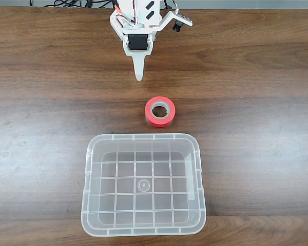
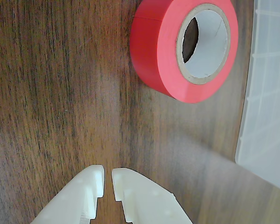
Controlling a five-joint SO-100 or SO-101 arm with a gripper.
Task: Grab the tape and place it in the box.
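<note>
A: Tape (image 1: 160, 110) first — where does it sit?

B: Red-orange roll, lying flat on the wooden table (image 1: 41, 128), hole facing up. In the fixed view it lies between the claw (image 1: 139, 76) and the box (image 1: 143, 227), nearer the box. A strip of bare wood separates it from the box's far rim, so no contact.

A: And in the wrist view?

B: Roll (image 2: 158, 46) is at the top, grey-white core ring plainly visible. Box wall (image 2: 266, 116) runs down the right edge, translucent, grid lines faintly showing through. A thin gap of table shows between roll and box.

A: Claw state?

B: Nearly closed. In the wrist view the two white fingertips (image 2: 97, 179) stand almost together at the bottom edge with only a narrow slit between them, nothing held in it. Claw midpoint (image 2: 108, 179) is over bare wood, apart from the roll.

A: Fixed view agree?

B: It shows the claw as a single white point aimed toward the tape, tip short of it, wood between. Arm body is white with a black motor, at the top edge, cables behind it.

A: Box contents?

B: Nothing visible inside, just the grid-patterned bottom with a small round mark in the middle. Clear plastic, rounded corners, thick rim, sitting at the near edge of the table.
</note>
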